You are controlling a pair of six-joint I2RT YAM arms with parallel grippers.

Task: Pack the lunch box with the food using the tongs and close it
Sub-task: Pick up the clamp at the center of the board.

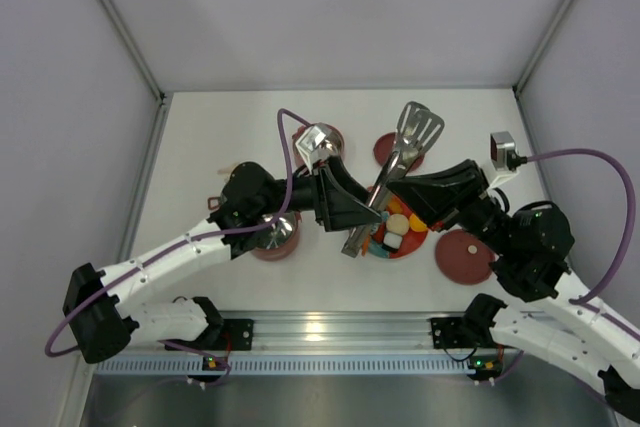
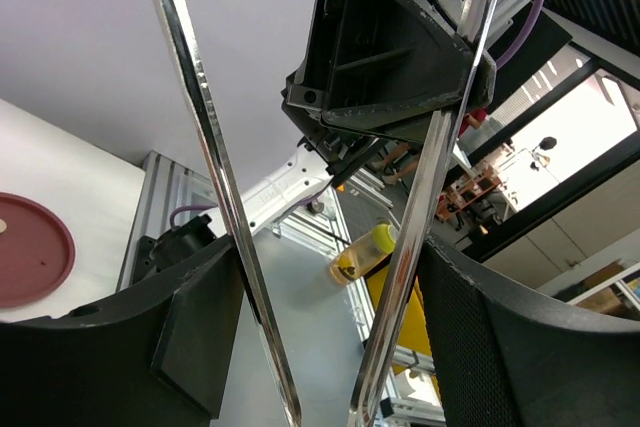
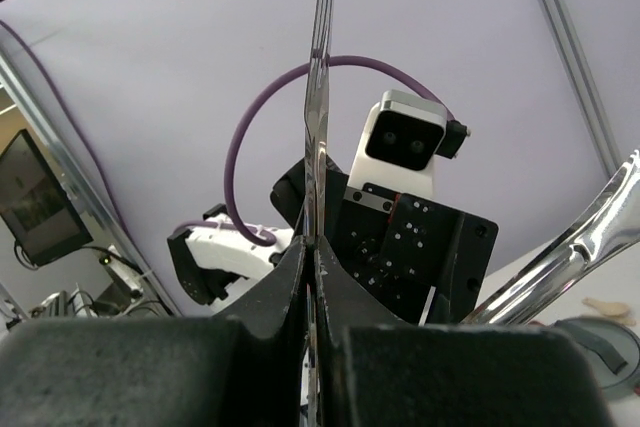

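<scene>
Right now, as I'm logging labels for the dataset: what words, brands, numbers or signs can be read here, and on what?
None can be read.
The tongs and the maroon lid: no print shows.
Yellow bottle in the left wrist view: too blurred to read.
Dark monitor in the right wrist view: nothing legible.

left arm [image 1: 190, 247] and right arm [image 1: 540, 237] bend inward, wrists close together — left jaws wide astride the tongs [image 1: 418, 132], grip unclear; right jaws pinched shut on one blade.
</scene>
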